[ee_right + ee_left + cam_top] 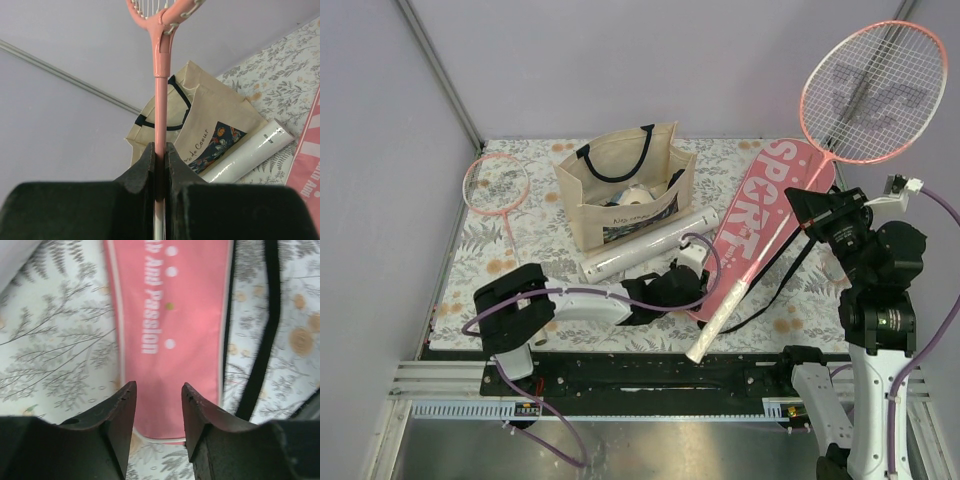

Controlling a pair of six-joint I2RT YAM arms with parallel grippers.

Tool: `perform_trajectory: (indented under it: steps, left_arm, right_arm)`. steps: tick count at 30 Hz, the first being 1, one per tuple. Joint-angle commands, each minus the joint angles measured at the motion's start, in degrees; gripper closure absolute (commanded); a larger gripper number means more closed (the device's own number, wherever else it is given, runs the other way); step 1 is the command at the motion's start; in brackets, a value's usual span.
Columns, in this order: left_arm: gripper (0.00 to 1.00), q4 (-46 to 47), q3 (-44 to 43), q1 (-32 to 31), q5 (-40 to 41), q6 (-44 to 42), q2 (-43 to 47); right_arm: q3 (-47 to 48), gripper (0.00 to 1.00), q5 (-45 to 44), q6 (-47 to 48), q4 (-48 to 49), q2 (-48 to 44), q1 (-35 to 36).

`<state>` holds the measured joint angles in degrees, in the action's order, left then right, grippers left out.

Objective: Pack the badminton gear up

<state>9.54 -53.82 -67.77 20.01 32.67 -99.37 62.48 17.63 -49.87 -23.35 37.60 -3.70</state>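
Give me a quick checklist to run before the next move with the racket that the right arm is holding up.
1. Right fingers clamped on the racket shaft: ok.
2. Left fingers open, above the narrow end of the cover: ok.
3. Cover mouth open to take the racket: cannot tell.
4. Racket head well away from the tote bag: ok.
5. Second racket lying free on the table: ok.

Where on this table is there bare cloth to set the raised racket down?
Bare cloth lies between the small racket and the tote bag, and at the back between that bag and the cover. Crowded mid-front: tube, left gripper and cover's narrow end meet.
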Motion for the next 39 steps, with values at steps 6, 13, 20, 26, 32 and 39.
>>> perform_trajectory:
  steps: [6,13,20,26,32,39]
  left_arm:
    - [0.50,6.4,-6.9,-5.3,-1.9,-13.4,-5.5]
    - [0.47,3.9,-13.7,-7.5,0.2,-19.7,-13.6]
    - [0.48,7.1,-13.1,-8.2,-0.9,-21.3,-18.1]
    - [0.85,7.9,-12.4,-8.2,-0.1,-21.4,-17.8]
    - [1.00,7.7,-11.2,-8.1,-2.3,-17.6,-12.3]
    - [1.00,7.3,-9.9,-5.2,-9.4,-8.2,-7.5]
  right_arm:
    - [4.0,1.00,1.9,-1.0,0.9,-3.1,-0.2]
    - [3.7,1.00,0.9,-1.1,0.7,-3.8,-0.2]
    - [3.7,1.00,0.3,-0.1,0.6,-3.8,-0.2]
    - [2.5,1.00,-0.6,0.0,0.5,-3.3,-0.1]
    - [3.5,1.00,-1.3,1.7,0.4,-2.5,-0.1]
    - [3.8,1.00,-2.8,5.5,-1.1,1.7,-0.2]
